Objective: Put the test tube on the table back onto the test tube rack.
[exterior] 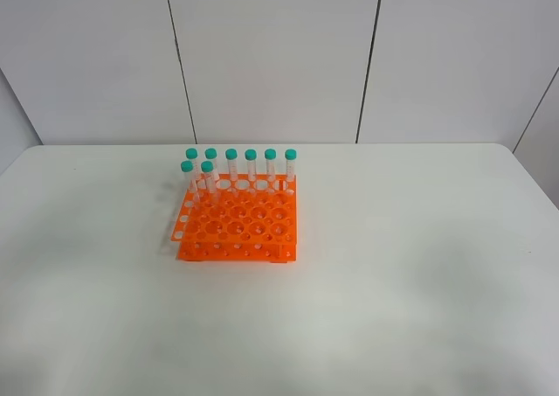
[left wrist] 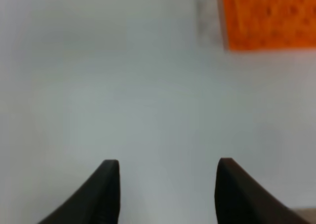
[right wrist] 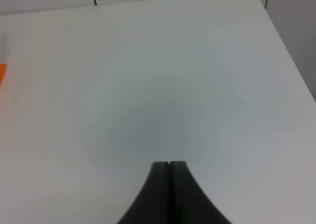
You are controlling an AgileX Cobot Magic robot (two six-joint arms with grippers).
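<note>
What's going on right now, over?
Left fingers apart, empty; right gripper shut, empty. Eight tubes upright in orange rack. None seen lying on table. Nothing in the way.

white panelled wall (exterior: 271,55) w/ dark seams, even light

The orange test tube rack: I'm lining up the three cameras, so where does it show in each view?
Exterior high: test tube rack left of centre on the table, eight tubes standing in it.
Left wrist: blurred orange corner at the frame edge.
Right wrist: thin orange sliver at the frame edge.
Shared landmark: the white table.
</note>
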